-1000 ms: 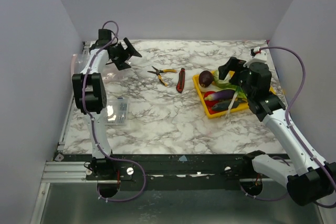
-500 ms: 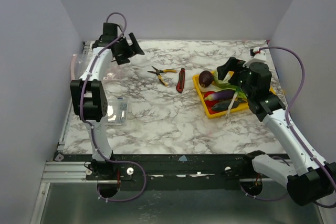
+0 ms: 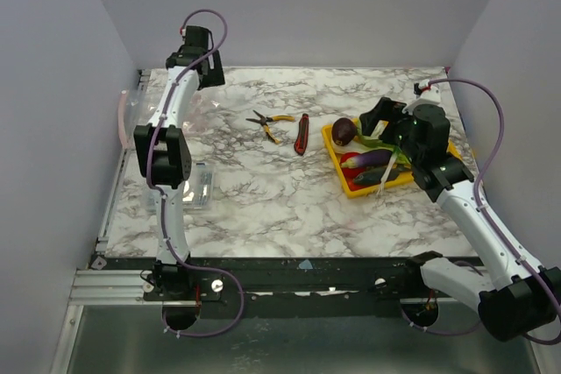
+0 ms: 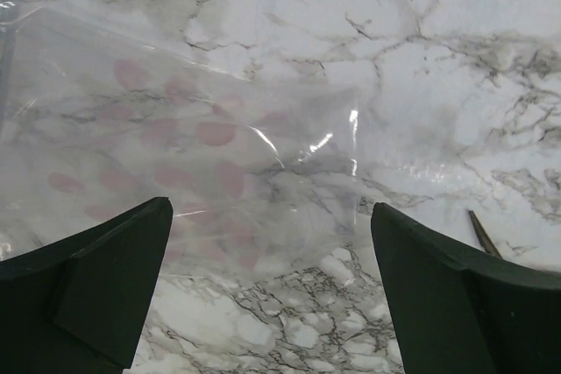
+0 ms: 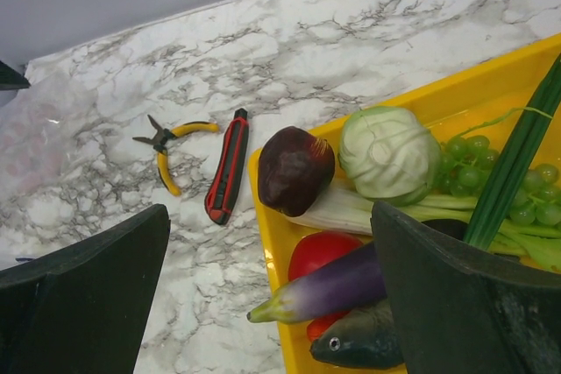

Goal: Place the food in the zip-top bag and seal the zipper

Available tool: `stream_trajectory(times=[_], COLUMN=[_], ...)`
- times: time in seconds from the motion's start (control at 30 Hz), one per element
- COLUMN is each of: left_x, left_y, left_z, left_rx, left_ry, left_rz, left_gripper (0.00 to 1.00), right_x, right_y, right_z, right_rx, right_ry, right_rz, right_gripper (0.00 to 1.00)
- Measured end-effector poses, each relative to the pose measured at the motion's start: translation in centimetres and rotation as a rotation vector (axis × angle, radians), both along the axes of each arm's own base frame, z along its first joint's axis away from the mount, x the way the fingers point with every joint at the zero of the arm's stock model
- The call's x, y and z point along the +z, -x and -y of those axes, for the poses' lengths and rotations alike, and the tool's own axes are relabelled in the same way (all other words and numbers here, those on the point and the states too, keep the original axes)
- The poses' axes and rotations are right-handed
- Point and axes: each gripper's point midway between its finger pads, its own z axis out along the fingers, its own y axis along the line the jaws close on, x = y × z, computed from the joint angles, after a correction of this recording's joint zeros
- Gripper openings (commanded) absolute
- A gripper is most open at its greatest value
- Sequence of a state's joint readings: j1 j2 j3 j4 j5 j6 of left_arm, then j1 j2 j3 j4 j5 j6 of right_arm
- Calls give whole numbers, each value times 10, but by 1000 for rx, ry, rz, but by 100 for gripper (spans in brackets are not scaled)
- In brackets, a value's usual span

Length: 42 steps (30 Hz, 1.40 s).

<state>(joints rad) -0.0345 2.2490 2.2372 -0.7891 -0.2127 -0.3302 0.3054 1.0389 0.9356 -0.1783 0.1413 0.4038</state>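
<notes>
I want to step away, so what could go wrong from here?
The bag lies flat under the open left gripper; a pinch may catch both layers and keep it closed. The food is packed tight in the tray, so the open right gripper may snag two pieces. The knife and pliers lie between tray and bag; a low carry could hit them.

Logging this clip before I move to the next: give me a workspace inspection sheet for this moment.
Surface: marble-patterned table, nothing spilled seen.
Job's things: zip-top bag flat at far left, no food seen inside; food, including eggplant and cabbage, in yellow tray at right.
Clutter: pliers, utility knife, clear box.
Grippers: left gripper jaws open over bag; right gripper jaws open over tray; both empty.
Cables: purple cable looping on each arm.
Surroundings: plain walls, nothing else seen.
</notes>
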Motion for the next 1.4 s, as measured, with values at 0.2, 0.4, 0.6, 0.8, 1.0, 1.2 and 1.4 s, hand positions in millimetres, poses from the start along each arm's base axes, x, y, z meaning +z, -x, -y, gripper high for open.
stream_trajectory(times=[0.2, 0.4, 0.6, 0.8, 1.0, 1.2, 1.4], left_x=[-28, -52, -68, -86, -93, -83, -24], left_y=[0, 1, 6, 9, 12, 24, 68], left_z=[31, 13, 2, 1, 2, 11, 57], left_rx=[-139, -147, -160, -186, -210, -227, -273], left_ry=[-175, -291, -336, -352, -356, -329, -217], left_rz=[-92, -179, -240, -286, -313, -317, -251], left_gripper=[99, 99, 86, 29, 0, 0, 0], right_x=[-2, -2, -4, -8, -12, -18, -30], right_y=[0, 0, 0, 1, 2, 2, 5], right_z=[0, 0, -2, -3, -2, -3, -4], right_rx=[1, 2, 8, 16, 16, 14, 21], right_ry=[1, 0, -3, -3, -1, -1, 1], right_rz=[-2, 0, 1, -7, -15, -34, -83], right_gripper=[100, 100, 100, 100, 100, 100, 100])
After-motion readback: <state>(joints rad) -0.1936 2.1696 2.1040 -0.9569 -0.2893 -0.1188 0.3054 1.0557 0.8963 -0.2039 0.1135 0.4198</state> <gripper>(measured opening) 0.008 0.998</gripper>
